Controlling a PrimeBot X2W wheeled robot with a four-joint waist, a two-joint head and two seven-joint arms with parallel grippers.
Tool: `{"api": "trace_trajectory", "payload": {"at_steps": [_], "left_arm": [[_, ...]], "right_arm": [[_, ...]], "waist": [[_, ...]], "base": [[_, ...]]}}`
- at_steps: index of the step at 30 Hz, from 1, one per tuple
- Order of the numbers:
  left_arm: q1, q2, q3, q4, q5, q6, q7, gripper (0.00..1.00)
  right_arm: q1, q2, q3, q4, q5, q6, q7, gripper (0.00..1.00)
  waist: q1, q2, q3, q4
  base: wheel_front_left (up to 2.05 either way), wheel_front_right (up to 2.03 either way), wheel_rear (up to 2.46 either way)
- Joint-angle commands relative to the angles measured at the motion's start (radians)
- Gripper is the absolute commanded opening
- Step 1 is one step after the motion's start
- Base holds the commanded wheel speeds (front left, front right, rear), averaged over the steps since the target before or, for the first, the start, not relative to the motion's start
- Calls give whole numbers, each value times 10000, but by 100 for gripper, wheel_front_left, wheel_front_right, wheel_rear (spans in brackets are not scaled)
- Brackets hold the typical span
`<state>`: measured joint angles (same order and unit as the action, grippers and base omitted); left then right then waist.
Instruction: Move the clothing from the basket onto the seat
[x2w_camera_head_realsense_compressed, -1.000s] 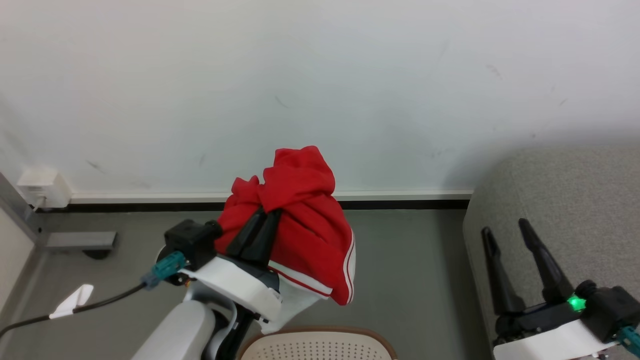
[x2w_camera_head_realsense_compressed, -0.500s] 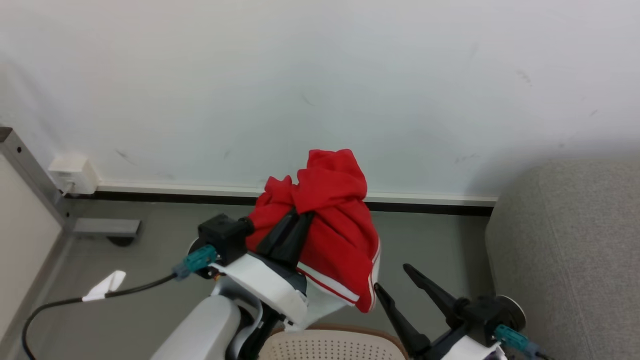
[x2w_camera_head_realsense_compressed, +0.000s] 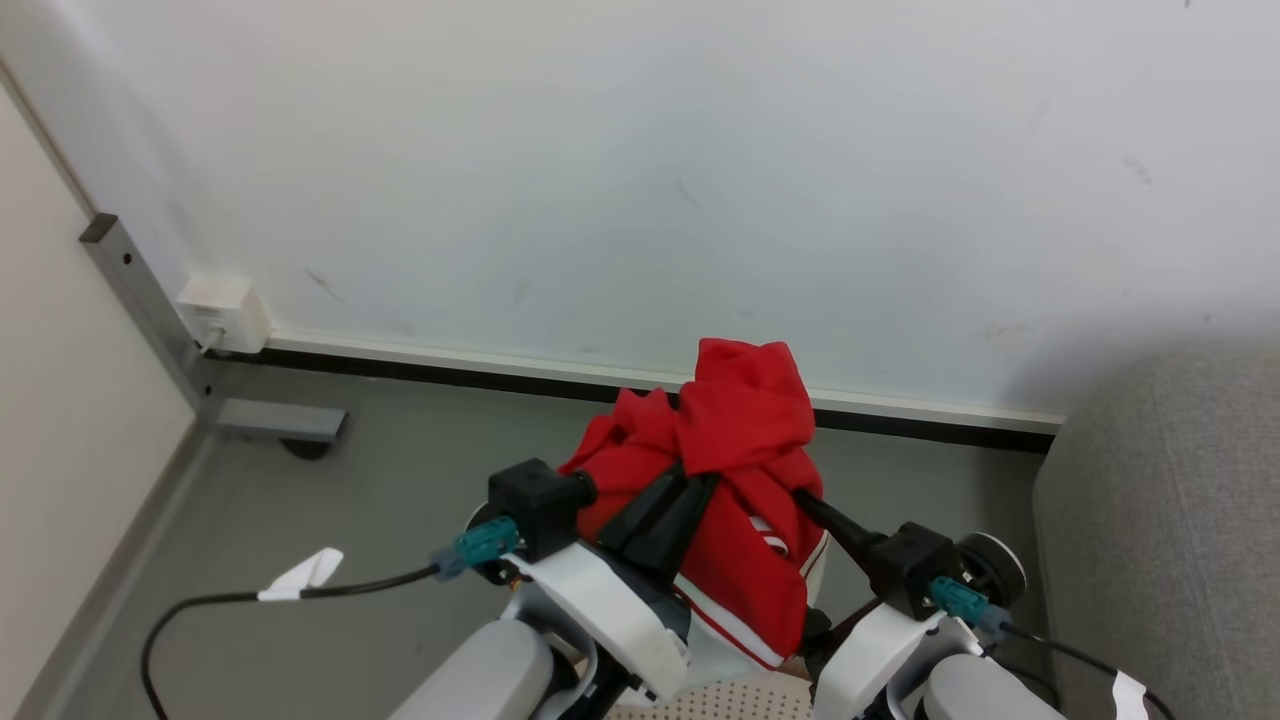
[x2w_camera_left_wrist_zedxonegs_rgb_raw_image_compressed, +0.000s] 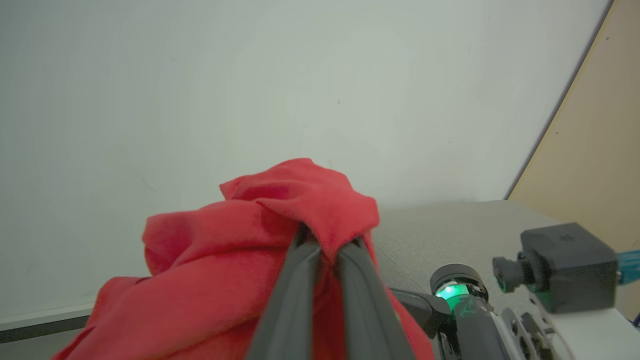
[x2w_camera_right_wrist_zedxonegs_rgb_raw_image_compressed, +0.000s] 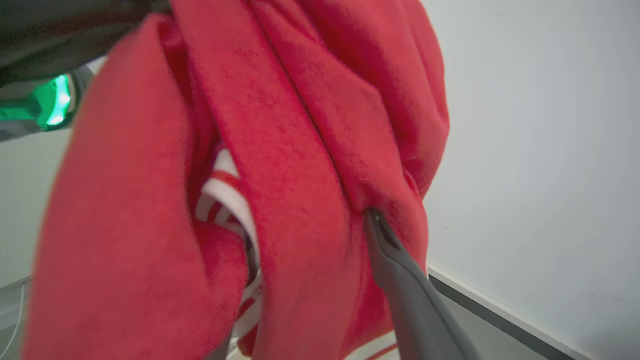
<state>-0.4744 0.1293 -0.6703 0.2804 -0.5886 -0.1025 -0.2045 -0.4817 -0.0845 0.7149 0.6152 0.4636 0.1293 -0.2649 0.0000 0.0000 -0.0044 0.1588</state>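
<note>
Red clothing (x2w_camera_head_realsense_compressed: 745, 430) pinched between closed left fingers (x2w_camera_head_realsense_compressed: 660, 510), open right fingers (x2w_camera_head_realsense_compressed: 835, 525) astride its hanging folds

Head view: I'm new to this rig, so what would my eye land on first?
Bunched red clothing hangs mid-frame against the white wall, pinched in the shut left gripper. The grey sofa bulks at the right edge, apart from it.
</note>
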Motion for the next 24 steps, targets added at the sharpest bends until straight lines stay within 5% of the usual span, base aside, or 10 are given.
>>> {"api": "trace_trajectory", "payload": {"at_steps": [1,6,7,8,9,21,22,23,24], "left_arm": [[-62,-73,-147,144,-132,-74,39,0],[68,-134,-341,421,-225,-117,18,0],[78,-155,-367,480,-248,-123,-5,0],[75,-171,-390,528,-283,-130,-32,0],[69,-176,-406,570,-296,-130,-55,0],[141,-45,-222,1035,-490,-66,-251,0],[168,-29,-221,1098,-518,-54,-215,40],[186,2,-271,1150,-490,-70,-122,100],[180,12,-245,1148,-503,-59,-155,100]], "right_arm": [[-319,66,97,253,-221,29,7,100],[-564,129,137,422,-194,29,9,100],[-593,145,157,452,-159,29,9,61],[-624,166,195,468,-103,29,9,5],[-648,184,238,476,-58,27,9,0],[-205,8,56,-42,339,29,9,0],[-161,-41,9,-132,374,27,9,0],[-105,-79,-66,-233,453,27,7,0],[-48,-107,-145,-303,498,27,9,0]], "waist": [[0,0,-7,146],[0,0,-5,290],[0,0,-3,323],[0,0,-1,355],[0,0,-5,382],[0,0,-23,262],[0,0,-26,231],[0,0,-30,194],[0,0,-34,155]], "base": [[0,0,0],[0,0,0],[0,0,0],[0,0,0],[0,0,0],[0,0,0],[0,0,0],[0,0,0],[0,0,0]]}}
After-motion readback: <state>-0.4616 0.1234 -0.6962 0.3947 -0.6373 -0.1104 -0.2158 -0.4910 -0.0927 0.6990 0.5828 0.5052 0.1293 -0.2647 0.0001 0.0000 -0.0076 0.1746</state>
